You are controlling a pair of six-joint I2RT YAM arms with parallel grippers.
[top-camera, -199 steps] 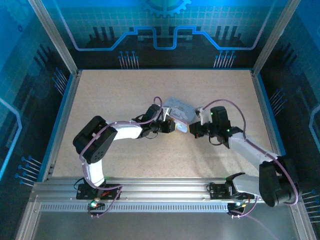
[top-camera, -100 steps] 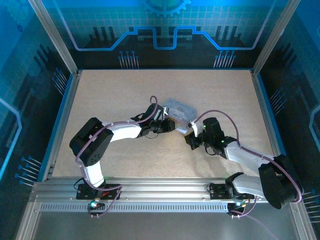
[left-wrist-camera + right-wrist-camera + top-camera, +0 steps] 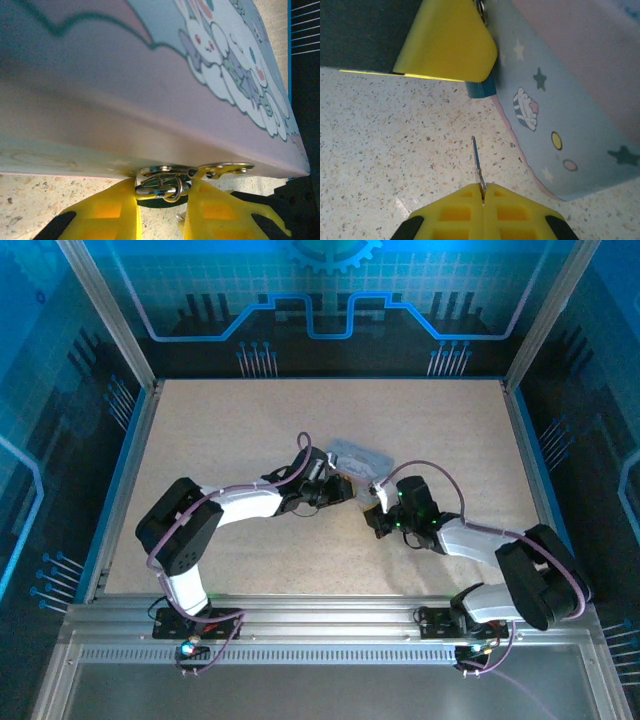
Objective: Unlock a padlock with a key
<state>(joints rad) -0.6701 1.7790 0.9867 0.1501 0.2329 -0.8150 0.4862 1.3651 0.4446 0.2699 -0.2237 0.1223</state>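
Within the last 1 second your right arm pulled its right pincer [image 3: 483, 192] back toward the near edge and leftward, so it faced the tin [image 3: 560, 130] corner. I'd judge that lined up the insertion. It was pressed together on the key [image 3: 477, 160], blade pointing ahead over the desk [image 3: 380, 150]. Your left pincer [image 3: 164, 197] pinched the padlock [image 3: 161, 182] under the tin's edge, ahead of the key tip and apart from it.
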